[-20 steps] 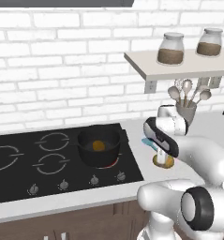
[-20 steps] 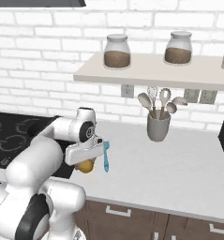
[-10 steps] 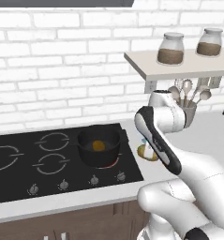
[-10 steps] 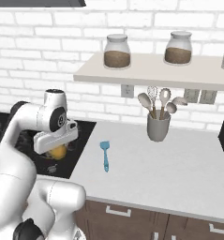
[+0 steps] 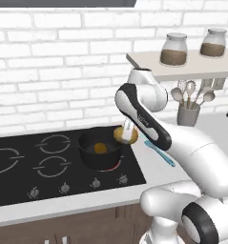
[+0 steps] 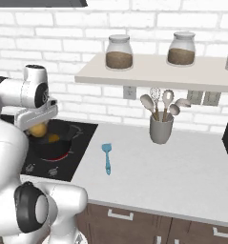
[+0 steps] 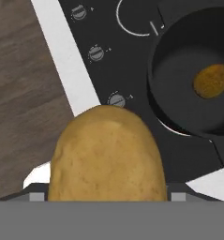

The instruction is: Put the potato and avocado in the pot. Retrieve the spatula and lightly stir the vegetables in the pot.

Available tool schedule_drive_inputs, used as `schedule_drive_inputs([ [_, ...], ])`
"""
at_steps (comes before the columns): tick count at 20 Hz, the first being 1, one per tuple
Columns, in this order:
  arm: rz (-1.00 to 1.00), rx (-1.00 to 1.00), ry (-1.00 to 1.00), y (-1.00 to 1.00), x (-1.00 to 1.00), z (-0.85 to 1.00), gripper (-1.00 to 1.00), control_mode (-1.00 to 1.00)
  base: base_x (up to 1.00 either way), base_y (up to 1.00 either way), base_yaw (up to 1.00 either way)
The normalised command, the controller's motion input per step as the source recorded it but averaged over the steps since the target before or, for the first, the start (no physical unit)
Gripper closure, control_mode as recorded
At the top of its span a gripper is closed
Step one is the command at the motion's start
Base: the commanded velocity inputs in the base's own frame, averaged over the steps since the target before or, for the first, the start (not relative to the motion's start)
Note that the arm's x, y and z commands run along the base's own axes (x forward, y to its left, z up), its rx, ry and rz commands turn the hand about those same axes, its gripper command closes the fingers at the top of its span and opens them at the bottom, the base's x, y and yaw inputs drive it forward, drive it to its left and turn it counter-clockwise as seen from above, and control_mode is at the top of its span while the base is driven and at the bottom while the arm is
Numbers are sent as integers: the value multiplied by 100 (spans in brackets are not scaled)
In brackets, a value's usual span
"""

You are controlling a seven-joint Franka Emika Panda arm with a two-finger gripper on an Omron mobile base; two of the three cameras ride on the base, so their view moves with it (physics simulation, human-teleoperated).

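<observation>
Since half a second ago your gripper (image 5: 126,136) has swung from above the counter to the pot's right rim, carrying the potato (image 7: 106,157) clamped between its fingers. You hold it raised, just short of the pot (image 5: 99,151), so it clears the wall before release; one orange piece (image 7: 212,80) already lies inside. Meanwhile the spatula (image 6: 106,157) waits flat on the counter (image 6: 182,167) for the stirring step.

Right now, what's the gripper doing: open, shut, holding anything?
Gripper: shut on the potato, held beside the rim of the pot.
</observation>
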Motion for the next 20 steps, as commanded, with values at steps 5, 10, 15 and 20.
schedule_drive_inputs([
  [5,8,3,-1,54,58,-13,100,-100,0,0,0],
  [10,-2,-2,-1,65,61,-25,100,-100,0,0,0],
  [15,-10,-7,-6,11,38,-44,100,-100,0,0,0],
  [20,-12,-6,-3,5,24,-51,100,-100,0,0,0],
])
